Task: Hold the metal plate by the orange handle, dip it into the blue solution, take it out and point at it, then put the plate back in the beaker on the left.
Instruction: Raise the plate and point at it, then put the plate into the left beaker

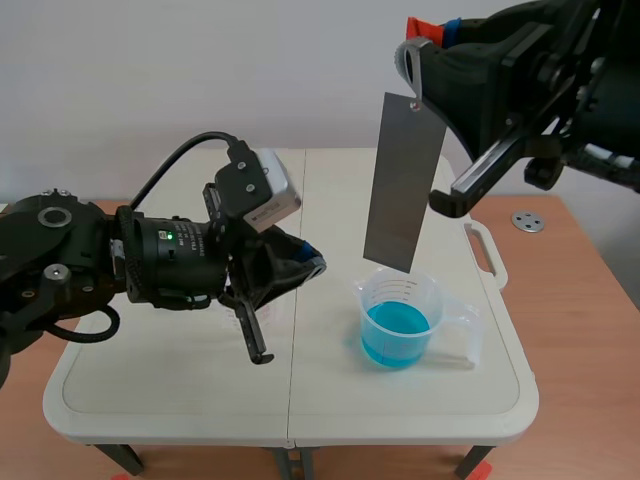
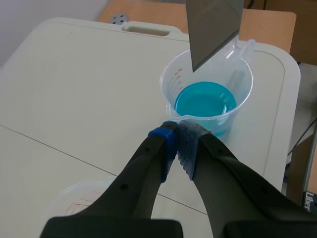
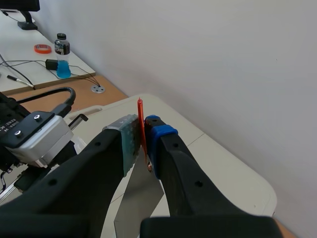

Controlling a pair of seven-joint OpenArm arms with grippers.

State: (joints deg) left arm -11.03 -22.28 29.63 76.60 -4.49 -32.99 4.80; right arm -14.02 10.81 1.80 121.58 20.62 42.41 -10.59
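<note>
Fingers of right gripper pinch the orange handle; metal plate hangs just above the blue solution. Left gripper closed on nothing, tips aimed toward the plate's lower edge, so likely the pointing step. Next: carry plate to left beaker, lower it in.

Metal plate: one. Beakers: two, namely blue-filled beaker and clear beaker. Grippers: two, namely left gripper and right gripper.

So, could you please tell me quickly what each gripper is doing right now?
Left gripper: shut, empty.
Right gripper: holding the plate by its handle.
</note>
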